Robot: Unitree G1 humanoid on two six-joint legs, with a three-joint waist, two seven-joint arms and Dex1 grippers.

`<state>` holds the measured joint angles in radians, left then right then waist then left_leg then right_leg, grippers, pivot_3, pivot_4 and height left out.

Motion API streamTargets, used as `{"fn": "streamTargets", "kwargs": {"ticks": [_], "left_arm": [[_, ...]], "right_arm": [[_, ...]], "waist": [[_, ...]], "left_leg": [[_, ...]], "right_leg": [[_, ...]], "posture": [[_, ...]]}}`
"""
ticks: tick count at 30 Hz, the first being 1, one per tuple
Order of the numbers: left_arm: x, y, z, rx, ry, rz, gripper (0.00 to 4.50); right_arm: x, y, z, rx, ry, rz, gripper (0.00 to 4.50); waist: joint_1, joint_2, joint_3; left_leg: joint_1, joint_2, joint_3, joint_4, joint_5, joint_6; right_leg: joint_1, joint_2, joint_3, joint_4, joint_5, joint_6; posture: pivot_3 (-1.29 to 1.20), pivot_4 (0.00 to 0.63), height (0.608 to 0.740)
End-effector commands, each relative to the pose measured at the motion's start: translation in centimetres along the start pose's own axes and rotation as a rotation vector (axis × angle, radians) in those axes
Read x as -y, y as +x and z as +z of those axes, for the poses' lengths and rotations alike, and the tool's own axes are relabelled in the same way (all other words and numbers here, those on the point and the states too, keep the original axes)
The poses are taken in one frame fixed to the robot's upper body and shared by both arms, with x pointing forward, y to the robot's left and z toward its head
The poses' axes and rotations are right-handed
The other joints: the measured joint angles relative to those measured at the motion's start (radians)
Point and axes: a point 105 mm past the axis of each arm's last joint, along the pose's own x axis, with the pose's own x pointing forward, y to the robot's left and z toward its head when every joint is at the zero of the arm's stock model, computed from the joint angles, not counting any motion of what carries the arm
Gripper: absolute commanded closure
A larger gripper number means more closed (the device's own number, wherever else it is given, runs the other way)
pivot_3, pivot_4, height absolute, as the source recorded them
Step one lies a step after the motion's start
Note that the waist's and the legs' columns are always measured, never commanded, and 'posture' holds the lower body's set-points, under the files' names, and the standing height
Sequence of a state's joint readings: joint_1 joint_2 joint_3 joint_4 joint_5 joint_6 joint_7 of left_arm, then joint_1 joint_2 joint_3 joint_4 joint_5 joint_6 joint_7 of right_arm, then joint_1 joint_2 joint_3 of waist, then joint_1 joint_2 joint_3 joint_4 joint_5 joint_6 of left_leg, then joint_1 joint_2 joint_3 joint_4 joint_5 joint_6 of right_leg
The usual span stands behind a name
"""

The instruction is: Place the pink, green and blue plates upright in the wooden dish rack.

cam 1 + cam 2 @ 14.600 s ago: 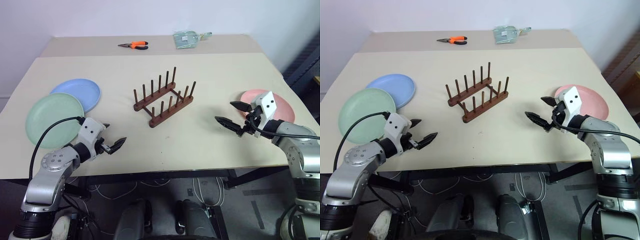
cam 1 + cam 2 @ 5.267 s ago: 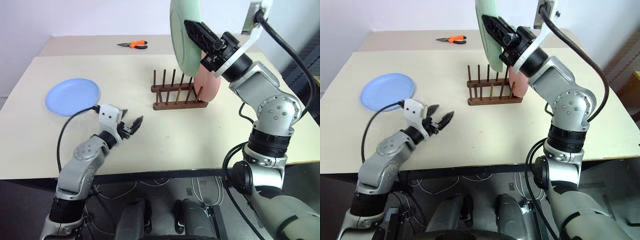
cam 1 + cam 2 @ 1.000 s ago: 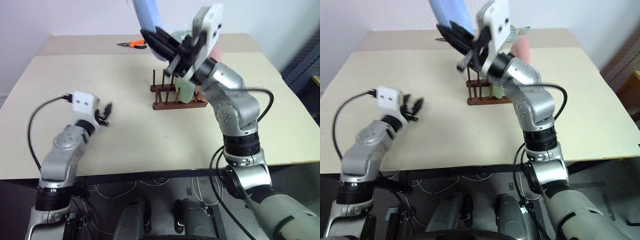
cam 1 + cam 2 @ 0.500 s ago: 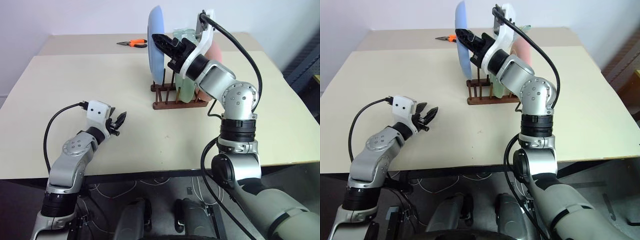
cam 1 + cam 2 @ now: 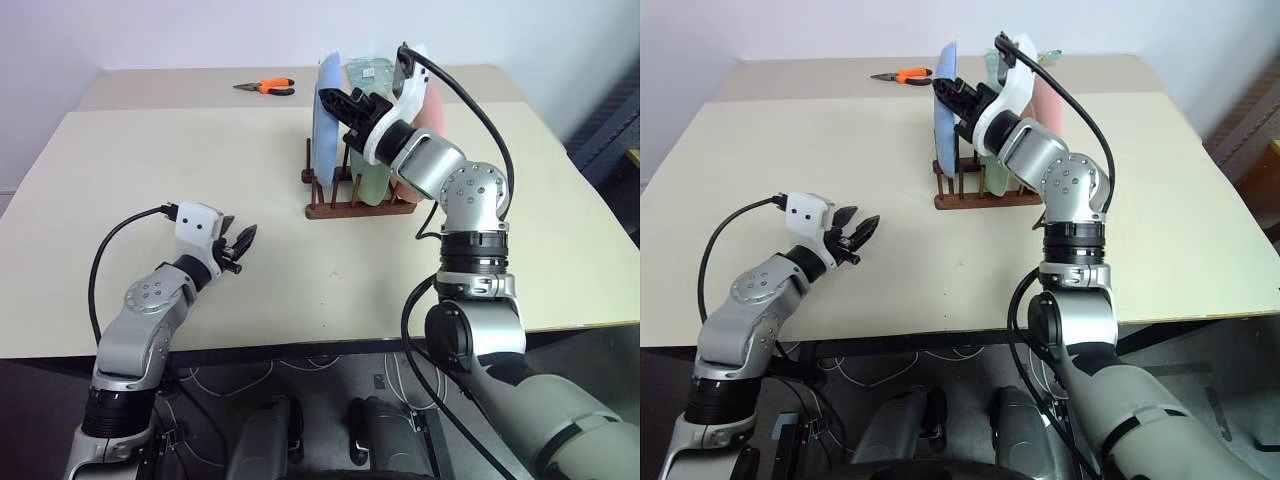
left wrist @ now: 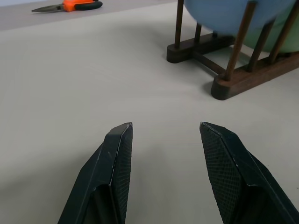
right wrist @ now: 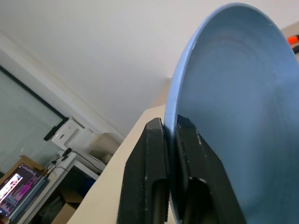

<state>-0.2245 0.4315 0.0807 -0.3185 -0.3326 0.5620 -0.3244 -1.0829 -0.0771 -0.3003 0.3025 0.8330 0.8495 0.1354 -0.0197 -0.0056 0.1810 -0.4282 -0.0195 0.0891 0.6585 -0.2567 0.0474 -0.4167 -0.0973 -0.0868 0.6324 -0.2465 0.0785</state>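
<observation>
- Left gripper [image 5: 240,250] hung low over bare worktop [image 5: 150,160] on the near left side, fingers spread, nothing between them; judged parked there to keep clear of the rack work.
- Versus a second earlier it had not really moved and its spread looked the same.
- Orange pliers [image 5: 268,89] lay at the far edge of the worktop, unused, well apart from the rack.
- Wooden dish rack [image 5: 355,195] sat mid-worktop, right of centre, same spot as half a second earlier.
- Blue plate [image 5: 326,115] stood on edge at the rack's left end, lower rim down among the pegs; judged seated or nearly so, upright as the task wants.
- A second earlier it was held high and tilted above the rack; half a second earlier it was upright but higher; now it had come down into the slot.
- Right gripper [image 7: 170,140] pinched the blue plate's rim, one finger either side, as the right wrist view showed; grip looked thin, maybe starting to loosen, cannot tell for sure.
- Holding by the upper rim kept the plate vertical while it dropped between pegs.
- Green plate [image 5: 372,175] stood upright in the middle slot, with an empty slot between it and the blue one.
- Pink plate [image 5: 430,105] stood upright at the rack's right end, partly hidden by the right arm.
- Long before, all three lay flat on the worktop; now all three were in the rack, release left.
</observation>
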Motion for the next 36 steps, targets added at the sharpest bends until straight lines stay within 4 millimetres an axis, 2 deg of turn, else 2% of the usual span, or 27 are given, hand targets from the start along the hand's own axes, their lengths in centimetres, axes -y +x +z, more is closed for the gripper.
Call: {"fn": "streamTargets", "kwargs": {"ticks": [1, 3, 7, 11, 13, 15, 16, 19, 22, 24, 30, 36], "left_arm": [[0.1, -0.4, 1.4, 0.054, 0.014, -0.002, 2.17], [0.3, -0.3, 1.4, 0.055, 0.012, -0.006, 2.17], [0.6, -0.3, 1.4, 0.056, 0.007, -0.011, 2.17], [0.5, -0.4, 1.2, 0.056, 0.004, -0.005, 2.17], [0.1, -0.6, 0.9, 0.047, 0.017, 0.002, 2.17], [-0.3, -0.8, 0.4, 0.024, 0.046, 0.006, 2.17], [-0.4, -0.9, 0.3, 0.017, 0.055, 0.006, 2.17], [-1.1, -1.1, -0.7, -0.021, 0.091, -0.006, 2.17], [-1.0, -0.9, -1.3, -0.041, 0.109, -0.027, 2.17], [-0.5, -0.7, -1.7, -0.051, 0.107, -0.062, 2.17], [1.0, -1.1, -2.4, -0.075, 0.103, -0.157, 2.17], [0.9, -1.9, -2.7, -0.083, 0.108, -0.144, 2.17]], "right_arm": [[-2.0, 0.0, 2.2, 0.054, -0.136, 0.053, 2.47], [-2.5, -0.2, 2.5, 0.055, -0.282, 0.064, 1.52], [-3.4, -1.0, 2.8, 0.035, -0.639, 0.103, 1.52], [-3.9, -4.0, 4.2, 0.059, -1.019, 0.152, 1.52], [-4.4, -6.9, 4.8, 0.063, -1.044, 0.25, 1.52], [-3.3, -10.7, 4.6, -0.019, -1.028, 0.299, 1.52], [-2.8, -11.8, 4.4, -0.058, -1.025, 0.302, 1.52], [1.4, -16.8, 3.4, -0.228, -0.993, 0.175, 1.52], [4.5, -19.9, 2.3, -0.336, -0.966, 0.066, 1.52], [6.4, -20.9, 1.9, -0.336, -0.938, -0.008, 1.52], [10.1, -22.0, 2.2, -0.301, -0.896, -0.137, 1.52], [11.7, -22.6, 1.6, -0.314, -0.874, -0.164, 1.52]], "waist": [[0.001, 0.0, 0.0], [0.001, 0.0, 0.0], [0.002, 0.0, 0.0], [0.007, 0.0, 0.0], [0.012, 0.0, 0.0], [0.017, 0.0, 0.0], [0.021, 0.0, 0.0], [0.028, 0.0, 0.0], [0.03, 0.001, 0.0], [0.024, 0.001, 0.001], [0.024, 0.002, 0.0], [0.03, 0.003, 0.001]], "left_leg": [[0.0, 0.0, 0.0, 0.0, 0.0, 0.0], [0.0, 0.0, 0.0, 0.0, 0.0, 0.0], [-0.001, 0.0, 0.0, 0.0, 0.0, 0.0], [-0.001, 0.0, 0.0, 0.001, 0.0, 0.001], [-0.001, 0.0, 0.0, 0.001, -0.001, 0.001], [-0.001, 0.0, -0.001, 0.002, -0.001, 0.002], [-0.001, 0.0, -0.001, 0.003, -0.002, 0.003], [0.0, 0.0, -0.001, 0.004, -0.003, 0.005], [0.002, 0.001, -0.001, 0.003, -0.006, 0.004], [0.002, 0.001, -0.001, 0.003, -0.007, 0.005], [0.002, 0.001, 0.0, 0.003, -0.005, 0.003], [0.002, 0.001, 0.0, 0.004, -0.005, 0.003]], "right_leg": [[0.0, 0.0, 0.0, 0.0, 0.0, 0.0], [0.0, 0.0, 0.0, 0.0, 0.0, 0.0], [-0.001, 0.0, 0.0, 0.0, 0.0, 0.0], [-0.001, 0.0, 0.0, 0.0, 0.0, 0.0], [0.0, 0.0, 0.0, -0.001, 0.0, 0.0], [0.002, 0.0, -0.001, -0.002, 0.0, 0.001], [0.002, 0.0, -0.001, -0.003, 0.0, 0.001], [0.004, -0.001, -0.001, -0.004, 0.0, 0.001], [0.006, -0.002, -0.001, -0.005, 0.0, 0.001], [0.005, -0.003, -0.001, -0.005, 0.0, 0.001], [0.004, -0.004, -0.001, -0.004, 0.0, 0.0], [0.004, -0.004, -0.001, -0.005, 0.0, 0.0]], "posture": [[0.0, 0.15, 0.74], [0.0, 0.15, 0.74], [0.0, 0.15, 0.74], [0.0, 0.15, 0.74], [0.0, 0.15, 0.74], [0.0, 0.15, 0.74], [0.0, 0.15, 0.74], [0.0, 0.15, 0.74], [0.0, 0.15, 0.74], [0.0, 0.15, 0.74], [0.0, 0.15, 0.74], [0.0, 0.15, 0.74]]}}
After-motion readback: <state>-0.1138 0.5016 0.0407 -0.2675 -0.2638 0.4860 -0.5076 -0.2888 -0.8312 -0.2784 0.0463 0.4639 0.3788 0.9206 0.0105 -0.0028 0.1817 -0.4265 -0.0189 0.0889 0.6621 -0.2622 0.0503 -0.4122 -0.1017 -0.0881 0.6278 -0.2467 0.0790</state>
